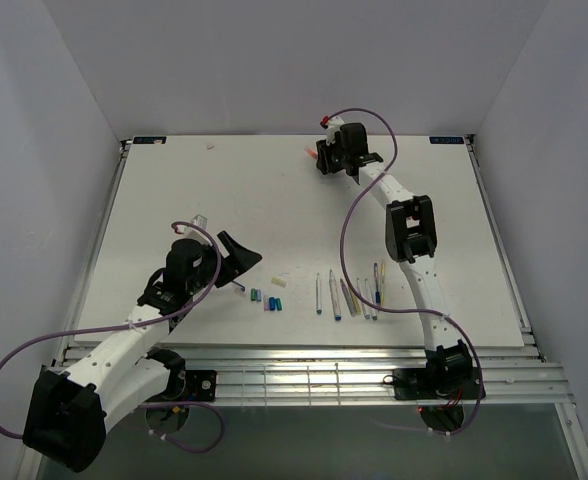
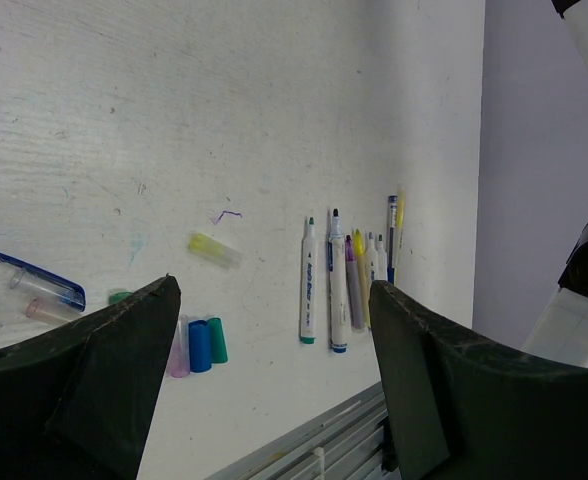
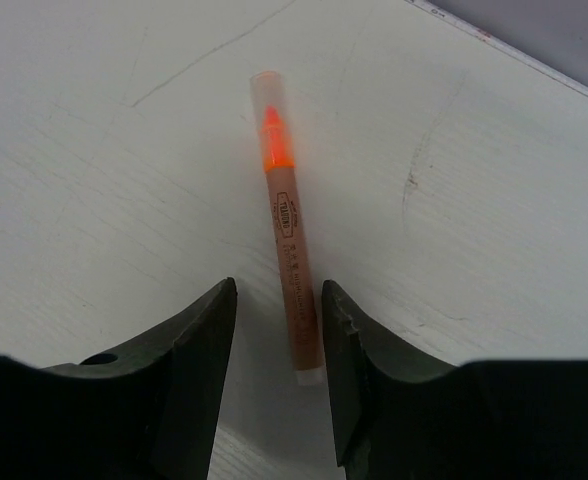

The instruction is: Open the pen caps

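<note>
An orange highlighter pen [image 3: 289, 260] lies on the white table [image 3: 94, 150], its clear cap [image 3: 266, 95] over the orange tip. My right gripper [image 3: 277, 290] is open, its fingers either side of the pen's rear end without touching it; this is at the table's far side [image 1: 321, 160]. A row of several pens [image 2: 339, 280] with bare tips lies near the front edge [image 1: 349, 292]. Loose pen caps, purple, blue and green [image 2: 200, 345], yellow [image 2: 215, 249] and others [image 2: 44, 295], lie left of them. My left gripper [image 2: 272, 290] is open and empty above the caps [image 1: 242, 258].
A metal rail [image 1: 304, 360] runs along the table's near edge. White walls enclose the table on three sides. The right arm's elbow [image 1: 411, 228] reaches over the table behind the pen row. Purple cables loop from both arms.
</note>
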Controlling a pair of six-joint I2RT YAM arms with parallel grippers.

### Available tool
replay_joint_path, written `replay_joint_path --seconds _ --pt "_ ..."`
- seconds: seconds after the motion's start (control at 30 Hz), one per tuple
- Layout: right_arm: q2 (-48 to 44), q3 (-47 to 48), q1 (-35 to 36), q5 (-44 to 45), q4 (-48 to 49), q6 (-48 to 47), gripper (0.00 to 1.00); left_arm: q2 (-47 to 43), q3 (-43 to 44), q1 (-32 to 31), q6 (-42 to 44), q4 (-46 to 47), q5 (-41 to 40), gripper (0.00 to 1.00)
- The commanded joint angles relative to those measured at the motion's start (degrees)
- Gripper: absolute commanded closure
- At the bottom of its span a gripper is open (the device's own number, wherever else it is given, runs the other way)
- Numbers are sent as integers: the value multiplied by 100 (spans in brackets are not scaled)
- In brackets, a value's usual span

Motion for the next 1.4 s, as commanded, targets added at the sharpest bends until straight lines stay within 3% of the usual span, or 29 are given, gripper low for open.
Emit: replay_joint_path --seconds 0.0,0.23,0.37,0.53,0.73,1.1,1.37 --pt "-210 -22 48 -274 -549 -116 55 -37 -17 -6 86 18 70 14" --pt "-263 -145 48 -363 -680 -72 71 -81 -17 -6 95 -44 71 14" --pt "-394 -347 66 -363 -681 7 92 -99 36 -6 95 -192 36 14" --pt "-939 -1241 189 -372 -154 253 92 -99 273 -6 86 -517 -26 14" --pt "-2537 -2700 522 -126 382 763 92 -99 817 -6 69 -1045 -123 14" --pt "-7037 -8278 1726 130 1358 1940 92 402 1697 11 -28 -1363 474 14" --pt "-9226 -9795 2482 270 1271 2635 92 666 1434 11 -703 -704 1248 13"
